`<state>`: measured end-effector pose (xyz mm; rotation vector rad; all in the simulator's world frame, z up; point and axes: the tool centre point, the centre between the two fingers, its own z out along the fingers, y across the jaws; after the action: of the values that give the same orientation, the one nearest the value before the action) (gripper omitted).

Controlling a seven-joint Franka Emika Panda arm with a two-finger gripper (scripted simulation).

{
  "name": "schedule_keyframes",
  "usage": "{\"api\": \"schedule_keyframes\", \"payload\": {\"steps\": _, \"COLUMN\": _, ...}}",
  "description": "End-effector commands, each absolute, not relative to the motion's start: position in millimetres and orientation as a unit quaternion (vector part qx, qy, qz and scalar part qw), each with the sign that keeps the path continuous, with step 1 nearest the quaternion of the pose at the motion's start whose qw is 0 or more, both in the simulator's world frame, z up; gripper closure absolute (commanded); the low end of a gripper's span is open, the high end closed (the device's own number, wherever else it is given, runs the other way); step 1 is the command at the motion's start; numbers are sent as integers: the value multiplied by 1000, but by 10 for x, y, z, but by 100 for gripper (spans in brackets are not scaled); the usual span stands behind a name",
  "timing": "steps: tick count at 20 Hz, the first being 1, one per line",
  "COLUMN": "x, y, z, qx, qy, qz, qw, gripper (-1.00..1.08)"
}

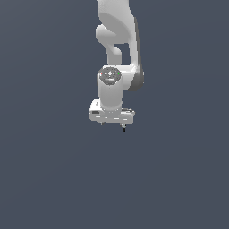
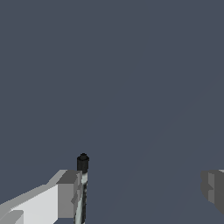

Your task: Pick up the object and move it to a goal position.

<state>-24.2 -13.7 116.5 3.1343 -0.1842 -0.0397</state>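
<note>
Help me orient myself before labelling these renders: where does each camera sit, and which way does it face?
Exterior view: off the arm, facing the white arm and its gripper; the tiny stick shows by one end.
Wrist view: on the wrist, looking past the fingers at the plain grey ground; the stick lies against one finger, jaws wide apart.
Shared: gripper and stick.

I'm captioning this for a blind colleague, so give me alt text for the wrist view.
A slender grey stick with a black tip lies against one grey finger of the open gripper; the other finger stands well apart, over plain dark grey ground.
</note>
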Motion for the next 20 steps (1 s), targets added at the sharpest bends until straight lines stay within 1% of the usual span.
{"api": "schedule_keyframes", "payload": {"steps": 1, "x": -332, "y": -7, "z": 1072, "qx": 998, "qy": -63, "qz": -11, "qw": 1, "gripper": -92}}
{"api": "schedule_keyframes", "payload": {"steps": 7, "x": -638, "y": 345, "z": 816, "qx": 997, "qy": -80, "qz": -5, "qw": 1, "gripper": -92}}
{"api": "schedule_keyframes", "payload": {"steps": 12, "x": -845, "y": 535, "z": 677, "qx": 996, "qy": -89, "qz": -2, "qw": 0, "gripper": -92}}
{"api": "schedule_keyframes", "payload": {"steps": 20, "x": -979, "y": 643, "z": 598, "qx": 995, "qy": -95, "qz": 0, "qw": 0, "gripper": -92}}
